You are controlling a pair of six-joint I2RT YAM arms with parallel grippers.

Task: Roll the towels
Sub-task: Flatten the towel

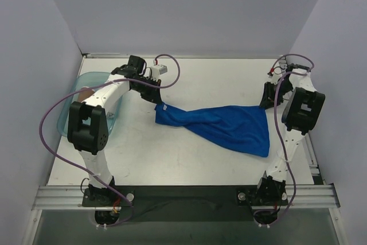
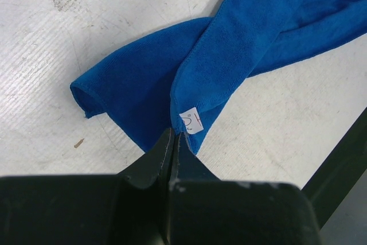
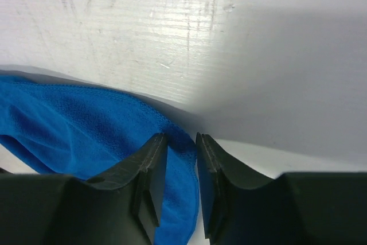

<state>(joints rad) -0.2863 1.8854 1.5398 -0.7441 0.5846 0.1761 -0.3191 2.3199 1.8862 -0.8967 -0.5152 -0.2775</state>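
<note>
Left tool pinching blue towel corner, right tool astride opposite corner

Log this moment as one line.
left gripper: shut on blue towel | right gripper: around far corner, grip unclear | towel: unrolled

- I'm seeing the towel lying across the table middle, stretching between both grippers.
- A bin is sitting at the left edge.

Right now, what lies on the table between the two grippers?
Only the royal-blue terry towel, stretched from the left gripper to the right gripper; the top external view shows nothing else there.
</note>
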